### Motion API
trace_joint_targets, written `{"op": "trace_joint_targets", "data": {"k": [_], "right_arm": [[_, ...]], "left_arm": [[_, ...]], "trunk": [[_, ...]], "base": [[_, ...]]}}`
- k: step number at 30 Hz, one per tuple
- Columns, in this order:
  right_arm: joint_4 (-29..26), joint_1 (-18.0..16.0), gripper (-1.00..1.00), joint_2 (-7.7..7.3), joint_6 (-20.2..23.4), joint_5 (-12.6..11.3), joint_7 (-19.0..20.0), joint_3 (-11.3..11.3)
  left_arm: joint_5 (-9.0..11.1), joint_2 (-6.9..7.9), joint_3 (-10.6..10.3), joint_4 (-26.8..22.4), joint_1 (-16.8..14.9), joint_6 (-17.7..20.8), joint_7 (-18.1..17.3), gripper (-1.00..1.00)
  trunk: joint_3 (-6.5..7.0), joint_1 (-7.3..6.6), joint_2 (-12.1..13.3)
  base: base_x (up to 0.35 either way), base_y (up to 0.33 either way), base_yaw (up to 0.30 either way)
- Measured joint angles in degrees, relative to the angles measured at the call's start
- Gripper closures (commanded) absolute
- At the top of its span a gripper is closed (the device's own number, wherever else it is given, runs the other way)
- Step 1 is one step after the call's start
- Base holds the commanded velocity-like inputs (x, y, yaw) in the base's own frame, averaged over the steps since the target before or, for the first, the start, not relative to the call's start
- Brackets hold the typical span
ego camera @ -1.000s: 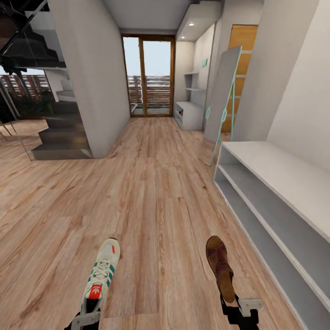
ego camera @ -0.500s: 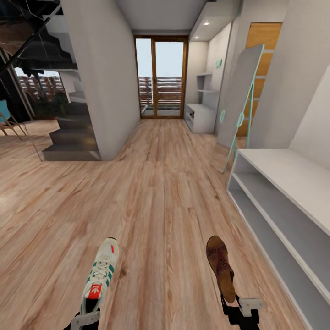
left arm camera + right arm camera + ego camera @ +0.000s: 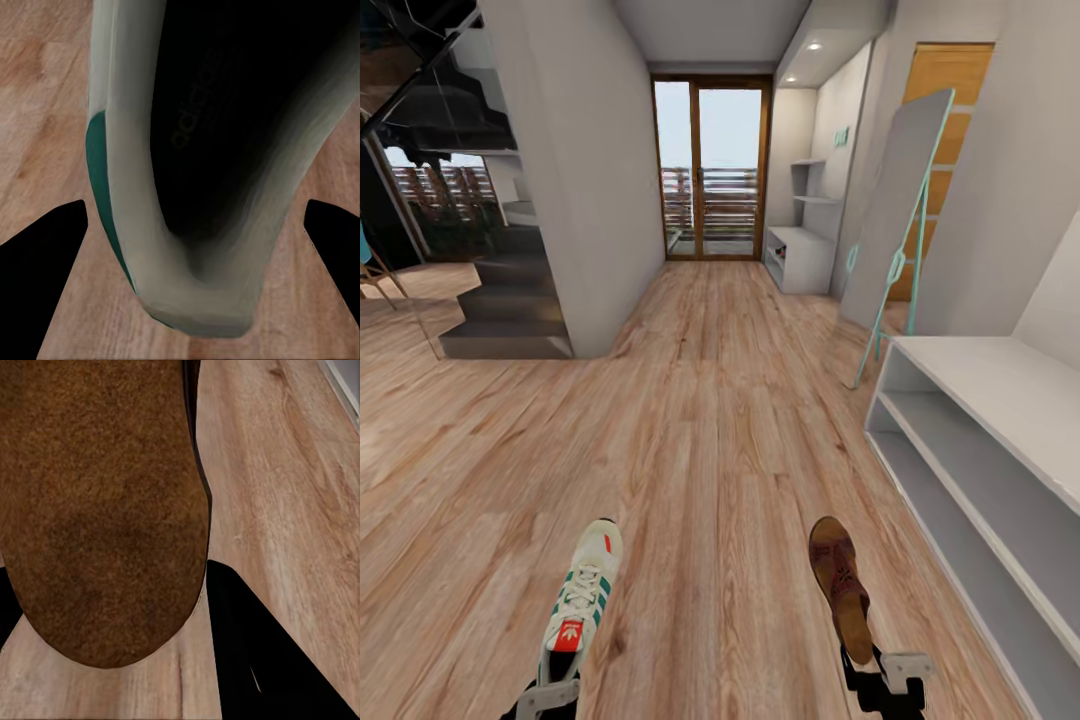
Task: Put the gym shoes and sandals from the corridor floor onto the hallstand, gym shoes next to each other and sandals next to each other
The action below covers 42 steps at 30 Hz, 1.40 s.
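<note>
Keep the left tool (image 3: 548, 690) clamped on the gym shoe (image 3: 582, 598) and the right tool (image 3: 885, 680) on the sandal (image 3: 842, 587), level, approaching the far hallstand (image 3: 800, 256).

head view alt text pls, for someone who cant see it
The robot carries a white sneaker in its left gripper and a brown sandal in its right gripper, above a wood plank floor. A pale grey two-tier bench stands along the right wall, and a shelved rack sits near the glass doors at the far end.
</note>
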Motion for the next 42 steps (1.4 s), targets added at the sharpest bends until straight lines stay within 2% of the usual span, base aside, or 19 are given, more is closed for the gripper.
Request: {"op": "trace_joint_targets", "data": {"k": [13,42], "right_arm": [[0.4,0.0,1.0,0.0,0.0,0.0,0.0,0.1],[0.4,0.0,1.0,-0.03,-0.1,0.0,-0.1,0.0]], "left_arm": [[-0.5,0.04,-0.5,2.2,-0.1,0.1,-0.8,1.0],[-0.6,0.0,-0.5,2.4,-0.1,0.1,-0.9,1.0]], "trunk": [[0.0,0.0,0.0],[0.0,0.0,0.0]], "base": [[0.334,0.0,0.0],[0.334,0.0,0.0]]}}
